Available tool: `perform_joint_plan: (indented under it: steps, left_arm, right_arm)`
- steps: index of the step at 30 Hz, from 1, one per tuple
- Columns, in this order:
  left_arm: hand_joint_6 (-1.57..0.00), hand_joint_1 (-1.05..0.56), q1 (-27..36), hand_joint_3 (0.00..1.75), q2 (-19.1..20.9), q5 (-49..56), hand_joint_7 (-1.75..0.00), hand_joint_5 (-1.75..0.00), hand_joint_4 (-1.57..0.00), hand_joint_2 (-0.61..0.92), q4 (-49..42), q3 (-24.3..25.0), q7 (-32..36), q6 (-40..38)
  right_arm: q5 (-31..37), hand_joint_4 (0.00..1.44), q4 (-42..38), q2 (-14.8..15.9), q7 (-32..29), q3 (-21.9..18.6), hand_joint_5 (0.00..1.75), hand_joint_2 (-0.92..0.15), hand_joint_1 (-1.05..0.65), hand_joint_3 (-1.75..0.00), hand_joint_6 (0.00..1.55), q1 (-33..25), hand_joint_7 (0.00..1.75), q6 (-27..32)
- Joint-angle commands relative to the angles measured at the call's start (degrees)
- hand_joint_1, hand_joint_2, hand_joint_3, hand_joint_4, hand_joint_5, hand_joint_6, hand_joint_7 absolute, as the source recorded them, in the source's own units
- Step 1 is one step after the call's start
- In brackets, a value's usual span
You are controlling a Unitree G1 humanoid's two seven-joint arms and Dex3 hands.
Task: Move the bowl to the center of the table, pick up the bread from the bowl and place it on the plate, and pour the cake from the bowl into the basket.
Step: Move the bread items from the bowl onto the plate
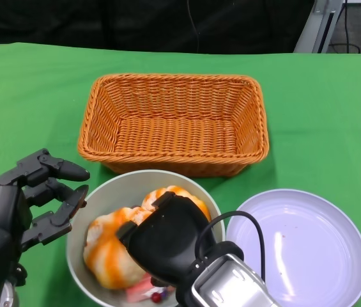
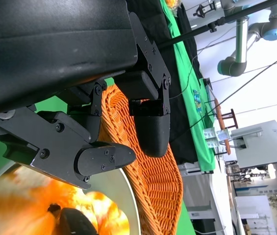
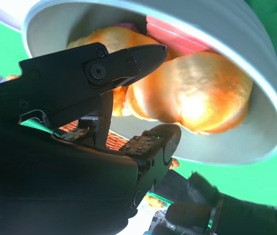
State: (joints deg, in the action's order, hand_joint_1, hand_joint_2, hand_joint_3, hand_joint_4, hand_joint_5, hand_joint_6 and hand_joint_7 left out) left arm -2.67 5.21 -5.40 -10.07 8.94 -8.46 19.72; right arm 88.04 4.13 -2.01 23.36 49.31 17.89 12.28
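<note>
Bread (image 1: 107, 249) lies in the grey bowl (image 1: 113, 188) at the near edge of the green table (image 1: 33, 89), with a pink-and-red cake (image 1: 145, 291) beside it at the bowl's near side. The right hand (image 1: 167, 240) reaches down into the bowl over the bread; whether its fingers (image 3: 128, 61) grip it I cannot tell. The left hand (image 1: 43, 192) hovers just left of the bowl's rim, fingers mostly closed, holding nothing. Behind the bowl sits the wicker basket (image 1: 174, 125), and the lilac plate (image 1: 301, 246) lies at the near right.

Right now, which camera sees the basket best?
The head view: the whole orange basket shows, empty, behind the bowl. The left wrist view shows much of it past the fingers; the right wrist view shows only a sliver.
</note>
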Motion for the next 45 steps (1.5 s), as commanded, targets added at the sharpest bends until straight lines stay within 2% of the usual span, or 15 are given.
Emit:
perform_joint_plan:
  steps: [1,2,4,12,15,17,22,25,26,27,29,32,35,38,45]
  left_arm:
    - [-0.78,-0.07,0.9,0.65,0.0,-0.6,-1.06,-1.4,-0.72,0.7,1.5,0.2,0.6,-1.0]
    - [-0.78,-0.07,0.9,0.65,0.0,-0.5,-1.06,-1.4,-0.72,0.7,1.5,0.1,0.6,-0.9]
    - [-0.78,-0.07,0.8,0.66,-0.1,-0.1,-1.07,-1.4,-0.73,0.7,1.4,0.1,0.8,-0.8]
    - [-0.79,-0.08,0.8,0.7,-0.3,0.8,-1.07,-1.4,-0.73,0.67,1.2,0.0,1.4,-0.3]
    - [-0.79,-0.08,0.7,0.71,-0.1,1.3,-1.07,-1.4,-0.73,0.66,0.8,-0.1,1.5,0.3]
    - [-0.8,-0.09,0.6,0.73,0.0,1.6,-1.07,-1.41,-0.74,0.65,0.5,-0.1,1.6,0.7]
    - [-0.8,-0.08,0.4,0.75,-0.2,1.4,-1.07,-1.4,-0.75,0.64,0.0,0.1,1.4,1.4]
    - [-0.8,-0.06,0.3,0.82,-0.1,1.5,-1.07,-1.39,-0.76,0.62,-0.4,0.1,1.3,1.9]
    - [-0.8,-0.06,0.3,0.83,-0.2,1.3,-1.07,-1.39,-0.76,0.61,-0.3,0.1,1.4,1.6]
    - [-0.8,-0.06,0.3,0.83,-0.2,1.3,-1.07,-1.39,-0.76,0.61,-0.2,0.1,1.4,1.4]
    - [-0.81,-0.06,0.3,0.84,-0.3,1.2,-1.07,-1.39,-0.76,0.6,-0.2,0.1,1.4,1.2]
    - [-0.8,-0.06,0.3,0.84,-0.2,1.2,-1.07,-1.39,-0.76,0.6,-0.1,0.0,1.5,0.9]
    - [-0.8,-0.07,0.3,0.83,-0.2,1.4,-1.07,-1.39,-0.75,0.6,-0.2,0.0,1.6,1.0]
    - [-0.8,-0.09,0.2,0.81,-0.2,1.6,-1.08,-1.4,-0.75,0.6,-0.5,0.0,1.7,1.4]
    - [-0.8,-0.1,0.4,0.79,-0.2,1.5,-1.08,-1.39,-0.76,0.6,-0.1,0.0,2.0,0.6]
  right_arm:
    - [0.2,0.64,-3.4,1.0,-0.7,0.7,0.65,-0.92,-0.59,-0.03,0.72,0.5,0.01,-0.2]
    - [0.4,0.56,-4.1,1.1,-0.7,0.8,0.86,-0.9,-0.57,-0.01,0.76,0.7,0.01,-0.2]
    - [1.2,0.49,-5.2,1.4,-0.1,1.3,1.0,-0.88,-0.55,0.0,0.78,1.4,0.01,-0.2]
    - [1.3,0.56,-7.7,1.4,2.0,2.3,0.75,-0.92,-0.51,-0.01,0.66,3.1,0.0,-0.8]
    - [1.0,0.6,-8.9,1.1,1.5,2.5,0.72,-0.92,-0.51,-0.02,0.64,3.0,0.0,-0.5]
    - [1.0,0.6,-10.2,1.0,0.3,2.9,0.78,-0.92,-0.49,-0.02,0.63,3.0,0.0,-0.5]
    - [0.1,0.55,-12.9,1.1,-2.6,3.7,1.08,-0.89,-0.41,0.0,0.64,3.1,0.0,-0.7]
    - [-1.0,0.64,-14.0,0.9,-4.8,3.5,1.17,-0.89,-0.41,-0.01,0.7,2.9,0.02,-0.5]
    - [-2.6,0.64,-14.3,1.0,-5.8,2.9,1.18,-0.89,-0.42,-0.01,0.7,3.0,0.02,-1.2]
    - [-4.1,0.72,-14.4,1.1,-6.6,2.4,1.13,-0.9,-0.42,0.0,0.81,3.0,0.05,-1.8]
    - [-6.1,0.79,-14.7,1.3,-7.7,1.9,1.04,-0.9,-0.43,0.0,0.89,3.3,0.04,-2.5]
    - [-12.5,0.89,-15.7,1.5,-11.5,-0.9,1.07,-0.88,-0.47,0.0,1.02,3.6,0.06,-5.3]
    - [-16.2,0.87,-16.1,1.6,-14.0,-2.5,1.22,-0.87,-0.45,0.0,1.05,3.7,0.03,-6.4]
    - [-19.5,0.74,-15.3,2.1,-15.2,-4.4,1.36,-0.91,-0.39,-0.01,1.01,3.7,0.0,-7.1]
    - [-24.4,0.69,-13.3,3.2,-18.2,-6.7,1.33,-0.92,-0.35,-0.07,1.0,3.3,0.01,-8.5]
